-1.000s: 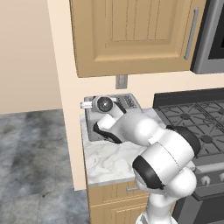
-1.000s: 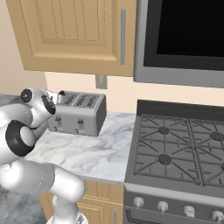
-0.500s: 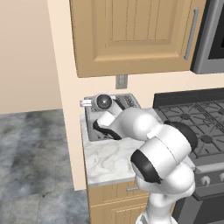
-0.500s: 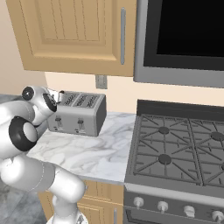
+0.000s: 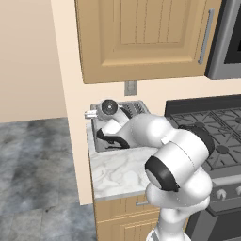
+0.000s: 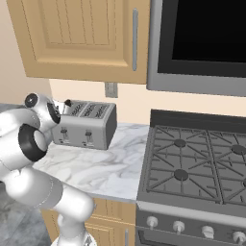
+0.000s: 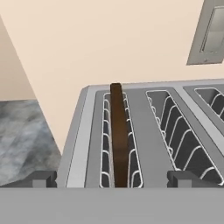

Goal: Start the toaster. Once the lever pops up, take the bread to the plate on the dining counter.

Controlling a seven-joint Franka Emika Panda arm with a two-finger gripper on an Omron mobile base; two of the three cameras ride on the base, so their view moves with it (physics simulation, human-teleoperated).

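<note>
Compared with one second ago, the base cameras show the same scene, so the base has not driven. The arm has swung its hand further in over the left end of the toaster (image 6: pixel 85 125); in the right base view the wrist now covers the toaster's left corner, as it already did earlier. In the left base view the hand has likewise closed in over the toaster top.

Gripper (image 7: pixel 112 179): jaws spread wide, nothing between them touched. In the hand view the two dark fingertips (image 7: pixel 41 178) stand well apart, one to each side of the leftmost slot.

Toaster: grey, four slots, standing on the small marble worktop (image 6: pixel 101 166) against the wall, under the wooden wall cabinet (image 6: pixel 81 36), beside the stove (image 6: pixel 192 163). A wall outlet (image 6: pixel 111 89) sits just above it. On its front face in the right base view, the slider levers and knobs are small; I cannot tell the lever position.

Bread (image 7: pixel 118 135): dark brown slice, seen edge-on, upright in the leftmost slot between the wire guides. Its top edge stands a little above the slot rim. In the hand view it lies midway between the fingertips, running away from the camera, apart from both pads. The neighbouring slot to its right holds only wire guides.
</note>
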